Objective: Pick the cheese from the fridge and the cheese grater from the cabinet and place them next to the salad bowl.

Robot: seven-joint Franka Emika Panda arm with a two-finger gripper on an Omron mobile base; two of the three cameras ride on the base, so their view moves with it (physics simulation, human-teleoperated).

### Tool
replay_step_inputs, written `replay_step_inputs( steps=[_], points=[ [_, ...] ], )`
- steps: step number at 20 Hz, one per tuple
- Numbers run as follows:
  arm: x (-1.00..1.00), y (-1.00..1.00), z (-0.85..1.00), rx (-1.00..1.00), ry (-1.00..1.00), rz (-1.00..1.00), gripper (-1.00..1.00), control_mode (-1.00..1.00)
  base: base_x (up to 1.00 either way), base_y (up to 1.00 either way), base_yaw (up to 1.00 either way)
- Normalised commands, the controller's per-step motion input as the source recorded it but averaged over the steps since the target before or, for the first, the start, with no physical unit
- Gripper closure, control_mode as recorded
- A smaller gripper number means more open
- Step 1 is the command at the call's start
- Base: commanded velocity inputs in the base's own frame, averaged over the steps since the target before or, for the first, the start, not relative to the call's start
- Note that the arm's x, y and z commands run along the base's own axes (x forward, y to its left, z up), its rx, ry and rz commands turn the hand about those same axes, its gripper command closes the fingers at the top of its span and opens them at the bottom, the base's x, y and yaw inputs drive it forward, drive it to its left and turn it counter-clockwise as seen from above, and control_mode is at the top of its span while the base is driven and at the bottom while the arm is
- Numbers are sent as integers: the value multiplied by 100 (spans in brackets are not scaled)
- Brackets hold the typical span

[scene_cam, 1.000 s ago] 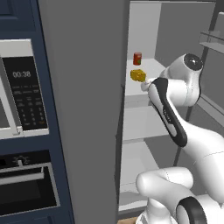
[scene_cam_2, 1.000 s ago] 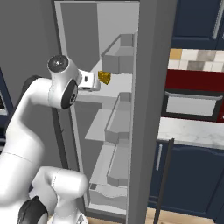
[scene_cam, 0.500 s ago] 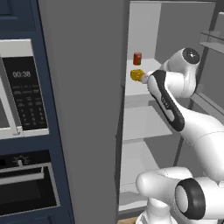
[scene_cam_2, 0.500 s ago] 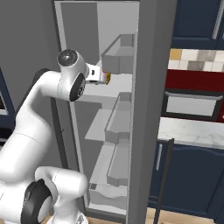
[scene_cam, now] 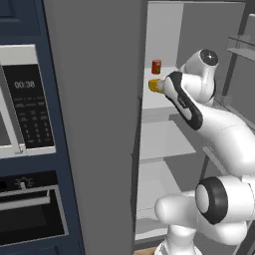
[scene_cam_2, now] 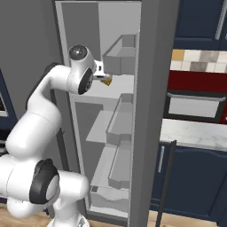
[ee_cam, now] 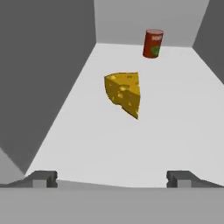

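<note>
Pincer point(ee_cam: 111, 179) wide open, facing yellow holed cheese wedge point(ee_cam: 123, 92) on white fridge shelf point(ee_cam: 175, 122); advance centred, avoid red can point(ee_cam: 152, 43).

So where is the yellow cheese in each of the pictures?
Left base view: the cheese peeks out left of the arm, on the upper fridge shelf, below the red can.
Right base view: a small yellow bit just right of the arm's wrist, on the same shelf.
Hand view: upper middle, ahead of the open gripper, can behind it.
Shared landmark: the white shelf.
</note>
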Motion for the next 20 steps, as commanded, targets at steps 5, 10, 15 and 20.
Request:
replay_step_inputs(
  steps=[5,10,15,20],
  points=[
    [41,-2,-1,0,0,6,-100,-100,0,0,0],
    [32,-1,-11,-2,0,7,-100,-100,0,0,0],
    [32,-7,-10,-4,0,11,-100,-100,0,0,0],
    [26,-11,-3,-6,0,13,-100,-100,0,0,0]
  ],
)
